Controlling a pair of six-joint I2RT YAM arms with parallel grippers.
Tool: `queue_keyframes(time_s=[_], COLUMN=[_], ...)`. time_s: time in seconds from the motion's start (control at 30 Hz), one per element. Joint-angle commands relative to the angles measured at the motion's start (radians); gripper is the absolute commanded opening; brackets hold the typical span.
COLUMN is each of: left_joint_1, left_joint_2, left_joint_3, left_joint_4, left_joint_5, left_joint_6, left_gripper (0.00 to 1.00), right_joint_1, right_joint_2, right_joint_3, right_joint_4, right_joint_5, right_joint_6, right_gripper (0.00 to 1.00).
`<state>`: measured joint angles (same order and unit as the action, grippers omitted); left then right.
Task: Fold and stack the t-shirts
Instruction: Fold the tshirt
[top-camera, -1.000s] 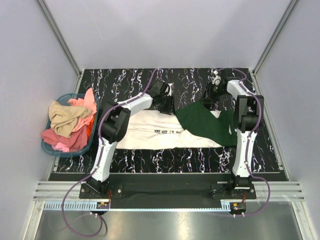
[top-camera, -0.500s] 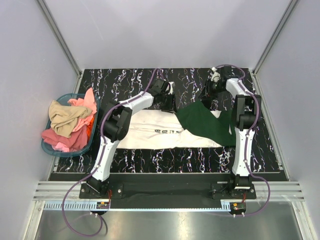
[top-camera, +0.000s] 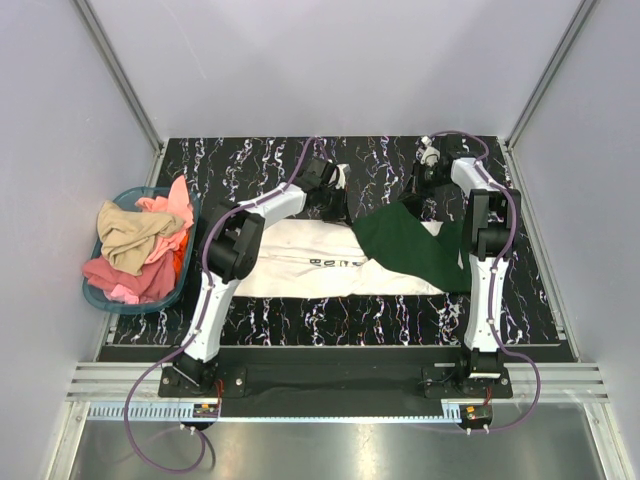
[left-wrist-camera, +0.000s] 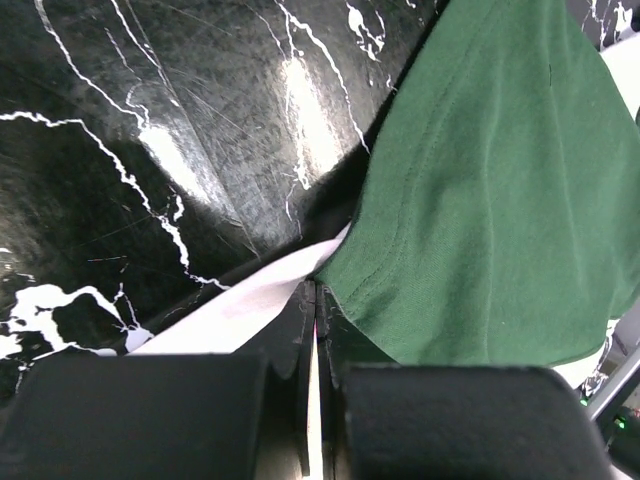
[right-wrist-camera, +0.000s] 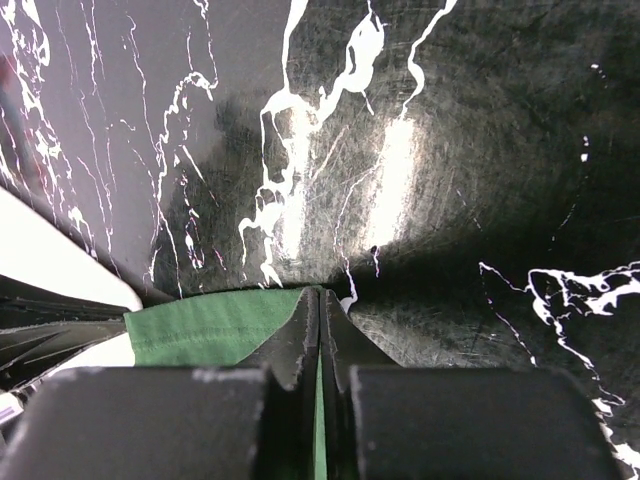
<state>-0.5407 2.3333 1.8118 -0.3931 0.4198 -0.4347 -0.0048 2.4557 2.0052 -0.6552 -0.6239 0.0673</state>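
Early stage, nothing folded or stacked yet. Cream-white t-shirt (top-camera: 300, 262) lies spread across the middle of the marble table (top-camera: 250, 165), lettering visible, roughly flat but unfolded. Dark green t-shirt (top-camera: 410, 245) is to its right, rumpled, with its left part draped over the white one's right end. Left gripper (left-wrist-camera: 315, 295) is at the far edge of the white shirt with its jaws pressed together. A thin pale strip shows between the fingers, so it looks pinched on the cream-white edge. The green hem touches the tips, so I can't rule out that it caught both. Right gripper (right-wrist-camera: 320, 300) is at the far right, jaws closed on the green shirt's far edge, green showing between the fingers. My read: the step in hand is separating or straightening the shirts. Both folds and the stacking remain. Blue basket (top-camera: 125, 306) at the left holds more clothes (top-camera: 135, 245), pink and tan.
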Motion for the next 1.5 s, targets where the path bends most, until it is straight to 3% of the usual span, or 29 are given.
queue_keyframes(time_s=[0.0,0.43,0.7,1.1,1.47], left_joint_1=[0.001,-0.004,-0.018,-0.062,-0.151], left_joint_2=[-0.044,-0.157,-0.187,-0.284,-0.336], left_joint_3=[0.020,0.003,-0.008,-0.063,-0.109], left_joint_4=[0.039,0.043,0.051,0.048,0.025], left_joint_5=[0.050,0.036,0.070,0.083,0.160], left_joint_6=[-0.001,0.033,0.054,0.174,0.243], left_gripper=[0.00,0.00,0.00,0.00,0.00], right_joint_1=[0.000,-0.006,-0.014,-0.078,-0.080], right_joint_2=[-0.023,-0.256,-0.296,-0.472,-0.690], right_joint_3=[0.047,-0.186,-0.287,-0.566,-0.796], right_joint_4=[0.012,0.273,0.334,0.526,0.608], right_joint_5=[-0.011,0.024,0.001,-0.014,0.185], right_joint_6=[-0.029,-0.020,-0.021,0.032,0.109], right_gripper=[0.00,0.00,0.00,0.00,0.00])
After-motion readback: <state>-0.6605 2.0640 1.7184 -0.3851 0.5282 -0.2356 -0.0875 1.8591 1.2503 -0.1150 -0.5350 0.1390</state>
